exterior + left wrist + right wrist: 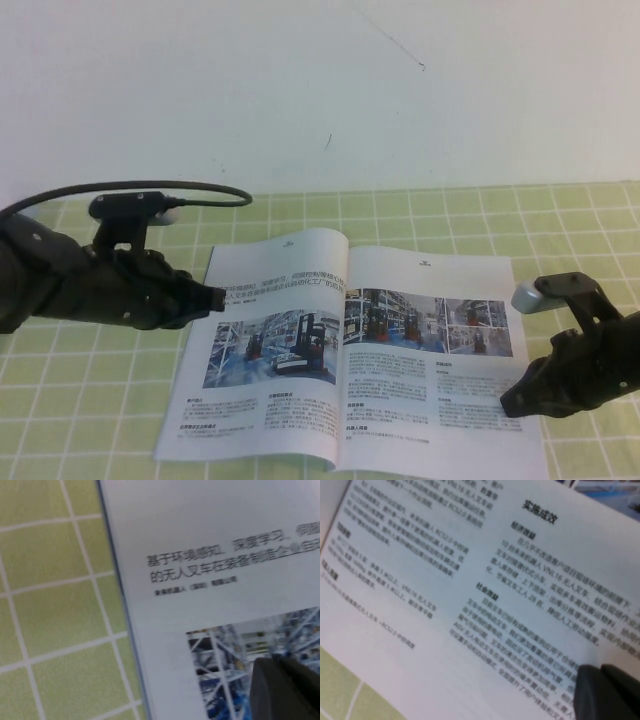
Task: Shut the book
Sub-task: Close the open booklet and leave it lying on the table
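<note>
The book [350, 350] lies open and flat in the lower middle of the high view, on the tabletop [80, 400], which has a green cloth with white squares; both pages face up, with small writing and blue pictures of forklifts on them; the fold runs down the middle, and the left page bumps up a little beside it.

The left end effector [214, 298] is at the left of the high view, with its dark tip at the upper left edge of the left page; its fingers look pressed close together, narrow, with nothing between them; a black cable [150, 186] curves above the arm, at the upper left.

The right end effector [510, 404] is at the lower right of the high view; its tip sits on the right page, near that page's outer edge; its fingers look narrow too, shut tight on nothing.

In the left wrist view the dark tip [285, 690] is over a blue picture, with the page's edge and the green cloth just beside; in the right wrist view the dark tip [607, 692] is over lines of writing.

A white wall [300, 90] fills the top of the high view.
</note>
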Robot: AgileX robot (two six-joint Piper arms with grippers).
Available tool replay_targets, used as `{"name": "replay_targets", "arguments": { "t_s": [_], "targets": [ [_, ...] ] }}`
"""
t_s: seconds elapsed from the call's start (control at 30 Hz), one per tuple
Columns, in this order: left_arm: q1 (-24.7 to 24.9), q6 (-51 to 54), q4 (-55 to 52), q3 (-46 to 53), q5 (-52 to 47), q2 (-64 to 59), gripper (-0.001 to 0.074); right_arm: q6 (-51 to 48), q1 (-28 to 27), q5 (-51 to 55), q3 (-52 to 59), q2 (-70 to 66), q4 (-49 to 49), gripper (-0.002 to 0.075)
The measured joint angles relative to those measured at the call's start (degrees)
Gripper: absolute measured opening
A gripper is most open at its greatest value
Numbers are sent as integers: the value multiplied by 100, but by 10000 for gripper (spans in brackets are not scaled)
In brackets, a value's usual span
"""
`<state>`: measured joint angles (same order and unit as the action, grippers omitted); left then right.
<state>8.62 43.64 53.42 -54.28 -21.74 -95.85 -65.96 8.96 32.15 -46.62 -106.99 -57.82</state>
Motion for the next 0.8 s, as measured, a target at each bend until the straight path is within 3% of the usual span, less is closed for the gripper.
{"name": "replay_targets", "arguments": {
  "t_s": [0.5,0.63,0.8],
  "targets": [
    [0,-637,-897,-73,744,-825,-3,-34,-10,52,-30,-75,-110,-3],
    [0,-1502,-1690,-356,582,-834,-3,-60,-10,63,-30,-75,-110,-3],
    [0,-3022,-3367,-1123,-551,-972,-3,-70,-10,63,-30,-75,-110,-3]
  ]
}}
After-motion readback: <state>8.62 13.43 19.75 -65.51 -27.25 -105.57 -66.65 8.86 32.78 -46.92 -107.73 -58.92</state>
